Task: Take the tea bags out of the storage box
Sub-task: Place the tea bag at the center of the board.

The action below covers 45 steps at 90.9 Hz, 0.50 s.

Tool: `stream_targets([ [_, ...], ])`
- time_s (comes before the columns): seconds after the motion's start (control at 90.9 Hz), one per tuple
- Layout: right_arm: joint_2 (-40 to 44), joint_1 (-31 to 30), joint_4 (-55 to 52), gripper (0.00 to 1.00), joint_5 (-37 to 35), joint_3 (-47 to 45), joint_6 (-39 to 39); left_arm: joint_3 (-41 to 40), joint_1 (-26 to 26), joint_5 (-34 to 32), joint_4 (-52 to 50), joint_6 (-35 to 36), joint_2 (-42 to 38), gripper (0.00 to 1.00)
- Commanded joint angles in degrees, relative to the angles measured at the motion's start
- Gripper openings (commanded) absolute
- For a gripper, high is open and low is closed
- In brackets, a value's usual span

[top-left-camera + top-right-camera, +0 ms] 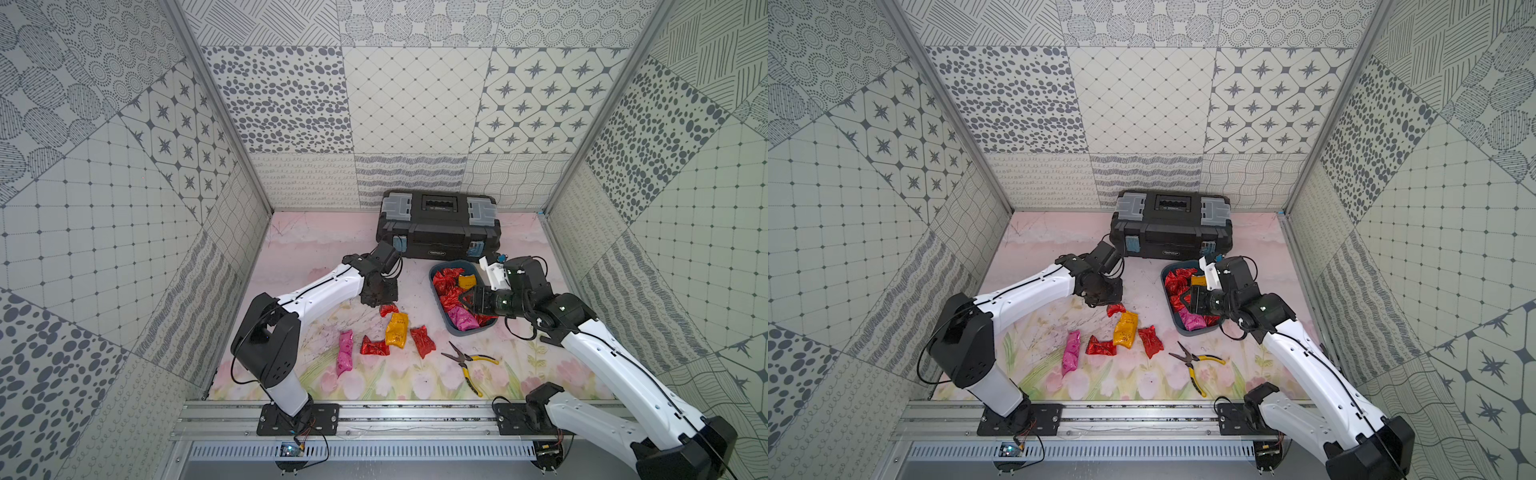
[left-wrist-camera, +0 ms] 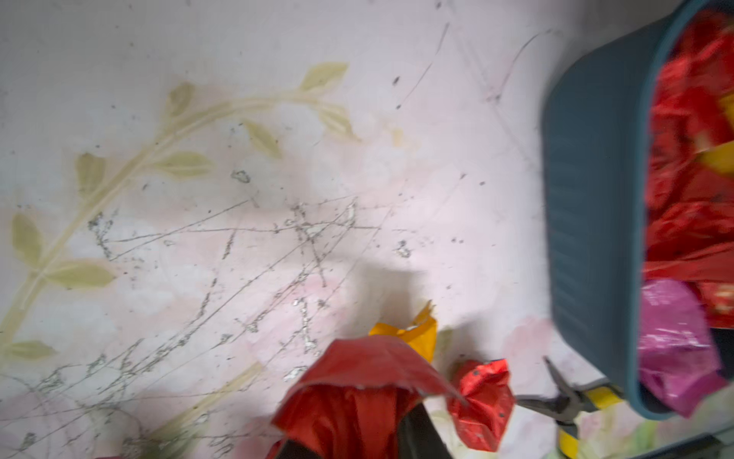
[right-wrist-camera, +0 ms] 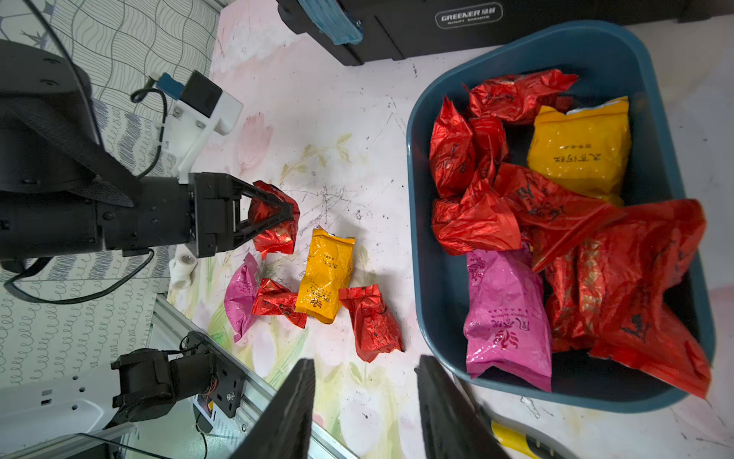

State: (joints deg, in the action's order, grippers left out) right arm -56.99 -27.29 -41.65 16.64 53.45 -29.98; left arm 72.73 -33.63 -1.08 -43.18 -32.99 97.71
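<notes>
My left gripper (image 3: 292, 216) is clamped on a red tea bag (image 3: 274, 238) beside the unloaded tea bags (image 1: 397, 330) mid-table, so I'd release low, then dip my empty, spread right gripper (image 3: 365, 397) into the half-full storage box (image 3: 415, 222).

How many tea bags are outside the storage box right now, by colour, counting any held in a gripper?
Red tea bags: 3, one of them in the left gripper
Yellow-orange tea bag: 1
Pink tea bag: 1
Total: 5
</notes>
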Motion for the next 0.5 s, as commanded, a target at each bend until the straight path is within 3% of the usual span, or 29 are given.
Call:
stream_targets([
  [0.0, -0.38, 0.22, -0.19, 0.47, -0.14, 0.13, 1.49, -0.49, 0.61, -7.85, -11.39, 12.62, 1.69, 0.16],
  [0.308, -0.32, 0.37, -1.06, 0.47, -1.66, -1.2, 1.77, -4.84, 1.79, -6.23, -7.48, 14.65, 6.83, 0.2],
  [0.484, 0.53, 0.47, -1.6, 0.47, -2.42, -1.86, 1.5, -4.01, 1.81, -4.27, -6.35, 14.13, 6.22, 0.43],
])
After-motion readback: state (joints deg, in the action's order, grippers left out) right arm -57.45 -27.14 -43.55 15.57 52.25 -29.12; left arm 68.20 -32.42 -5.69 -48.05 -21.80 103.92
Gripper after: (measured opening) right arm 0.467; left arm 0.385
